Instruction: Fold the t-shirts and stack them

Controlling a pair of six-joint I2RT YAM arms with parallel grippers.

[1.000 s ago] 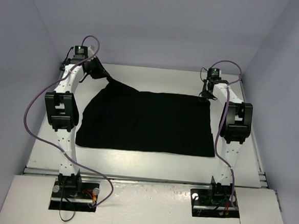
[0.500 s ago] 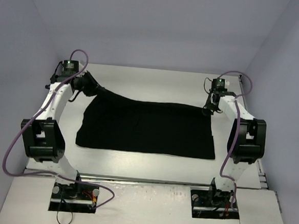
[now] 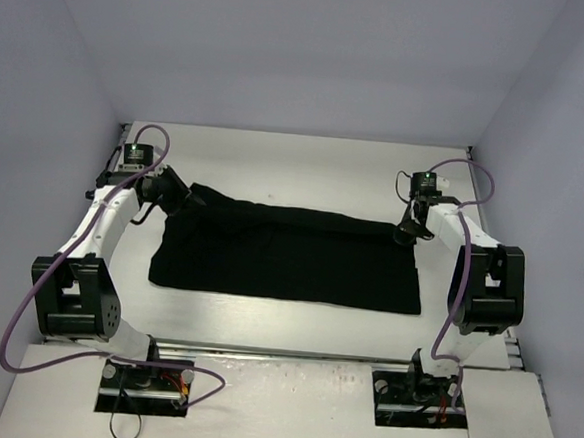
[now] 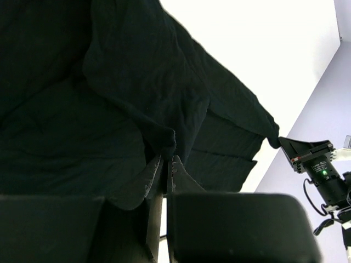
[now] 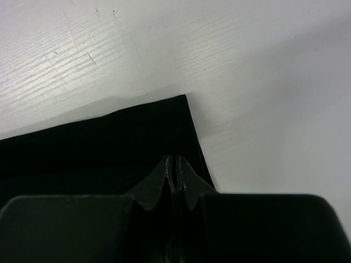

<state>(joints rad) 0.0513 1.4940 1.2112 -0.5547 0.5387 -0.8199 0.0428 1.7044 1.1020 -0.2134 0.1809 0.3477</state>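
The black t-shirt (image 3: 289,259) lies across the middle of the white table, its far edge lifted and drawn toward the near side. My left gripper (image 3: 180,193) is shut on the shirt's far left corner; in the left wrist view the cloth (image 4: 109,109) bunches at the fingertips (image 4: 164,160). My right gripper (image 3: 405,230) is shut on the far right corner; in the right wrist view the shirt (image 5: 98,148) has a square corner just beyond the gripper (image 5: 175,164). The right gripper also shows in the left wrist view (image 4: 307,156).
The white table (image 3: 295,169) is walled by pale lilac panels at the back and sides. Its near edge (image 3: 283,351) runs just in front of the shirt. Purple cables loop from both arms.
Both grippers have moved toward the near side while holding the shirt's far corners. The far edge has come forward, so the shirt looks shorter front to back.
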